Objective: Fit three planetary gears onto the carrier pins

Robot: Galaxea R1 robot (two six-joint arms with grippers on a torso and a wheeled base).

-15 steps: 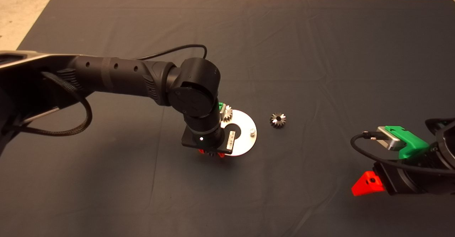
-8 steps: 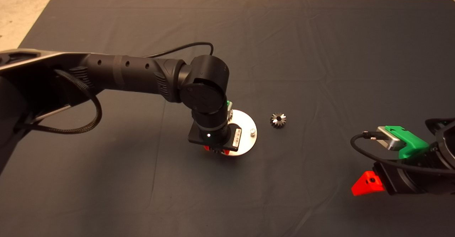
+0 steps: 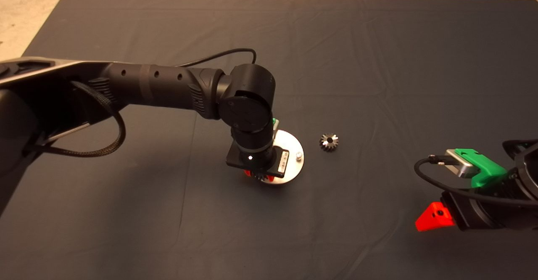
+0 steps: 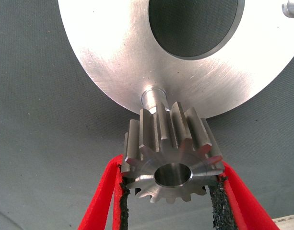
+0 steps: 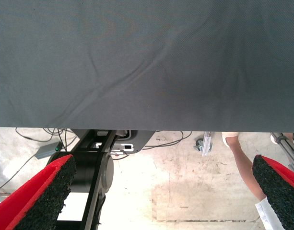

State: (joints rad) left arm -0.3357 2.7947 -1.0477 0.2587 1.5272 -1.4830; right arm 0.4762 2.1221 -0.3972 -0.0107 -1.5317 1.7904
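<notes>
My left gripper (image 3: 257, 175) hangs over the near edge of the silver-white disc (image 3: 295, 167) and is shut on a planetary gear (image 4: 168, 143). The gear is held just short of one carrier pin (image 4: 153, 95), which stands free at the disc's rim (image 4: 108, 62). A second bare pin (image 3: 299, 156) rises on the disc's right side. Another planetary gear (image 3: 329, 141) lies loose on the mat to the right of the disc. My right gripper (image 3: 435, 217) waits at the lower right, open and holding nothing (image 5: 163, 165).
The left arm (image 3: 168, 88) reaches across from the left and hides much of the disc. The right wrist view shows the mat's edge (image 5: 147, 128), the floor with cables beyond it, and a person's leg (image 5: 240, 163).
The left arm has shifted right and slightly toward the back with the gear, from beside the disc's near-left rim to over its near edge. It now covers a gear on the disc's far side.
</notes>
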